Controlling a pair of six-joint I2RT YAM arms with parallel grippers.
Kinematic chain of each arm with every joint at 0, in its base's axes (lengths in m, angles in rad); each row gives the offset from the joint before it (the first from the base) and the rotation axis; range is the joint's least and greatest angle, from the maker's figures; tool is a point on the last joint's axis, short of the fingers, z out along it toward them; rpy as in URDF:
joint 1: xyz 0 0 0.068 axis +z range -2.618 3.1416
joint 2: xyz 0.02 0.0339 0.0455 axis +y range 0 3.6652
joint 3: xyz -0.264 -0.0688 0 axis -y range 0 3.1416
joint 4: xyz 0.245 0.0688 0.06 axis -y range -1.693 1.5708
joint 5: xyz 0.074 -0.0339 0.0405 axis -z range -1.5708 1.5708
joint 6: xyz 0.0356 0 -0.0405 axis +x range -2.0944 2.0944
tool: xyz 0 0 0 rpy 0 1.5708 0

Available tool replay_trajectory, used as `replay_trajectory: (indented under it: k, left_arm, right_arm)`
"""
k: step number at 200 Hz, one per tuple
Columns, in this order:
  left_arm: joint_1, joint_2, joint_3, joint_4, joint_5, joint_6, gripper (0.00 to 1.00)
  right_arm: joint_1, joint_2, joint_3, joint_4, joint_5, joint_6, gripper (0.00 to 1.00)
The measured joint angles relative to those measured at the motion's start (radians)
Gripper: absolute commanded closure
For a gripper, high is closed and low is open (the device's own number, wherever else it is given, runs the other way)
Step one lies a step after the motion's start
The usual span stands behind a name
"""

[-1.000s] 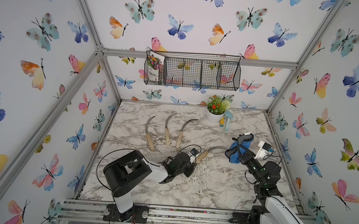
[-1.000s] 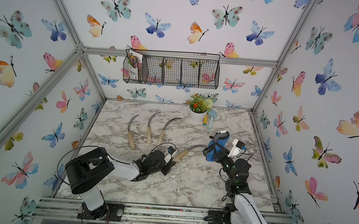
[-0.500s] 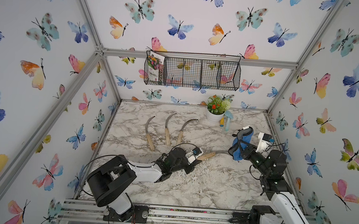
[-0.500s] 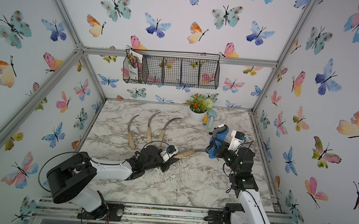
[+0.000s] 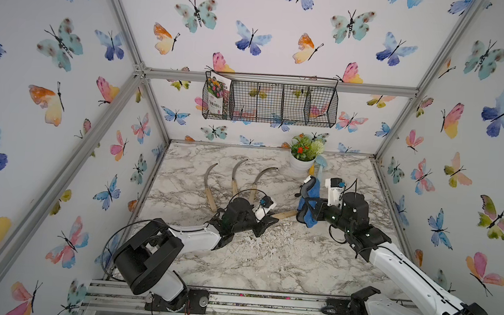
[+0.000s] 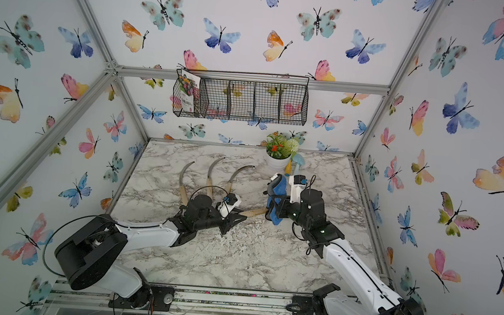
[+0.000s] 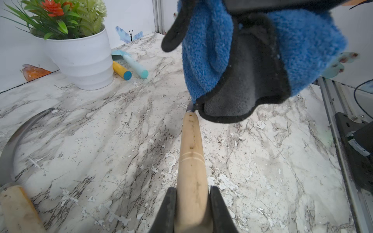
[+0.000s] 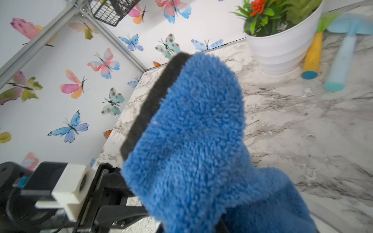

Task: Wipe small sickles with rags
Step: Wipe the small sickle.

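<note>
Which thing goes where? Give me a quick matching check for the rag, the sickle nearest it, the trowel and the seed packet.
Things:
1. blue rag
2. sickle nearest the rag
3. light-blue trowel
4. seed packet

Places:
A. end compartment of the wire basket
B. handle clamped in the left gripper
C. lying on the table by the white flower pot
D. held up by the right gripper

Pairs: 1-D, 2-B, 3-C, 4-A
</note>
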Motion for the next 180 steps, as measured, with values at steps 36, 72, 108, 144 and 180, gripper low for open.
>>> replay_trajectory:
  k: [36,72,108,144,180]
  left_arm:
    - [0.0,0.0,-0.073,0.057,-0.012,0.013,1.0]
    - [0.0,-0.005,-0.085,0.06,-0.011,0.031,1.0]
    - [0.0,0.021,-0.069,0.059,-0.019,0.041,1.0]
    - [0.0,0.021,-0.071,0.062,-0.026,0.047,1.0]
    - [0.0,0.021,-0.076,0.075,-0.031,0.049,1.0]
  right_arm:
    - [0.005,0.004,0.008,0.003,0.035,0.002,0.98]
    - [0.085,0.057,-0.013,0.039,0.045,0.002,0.98]
    - [0.158,0.121,-0.035,0.081,0.044,0.003,0.98]
    - [0.213,0.174,-0.043,0.142,0.036,0.006,0.98]
    - [0.311,0.258,-0.042,0.193,0.029,0.012,0.98]
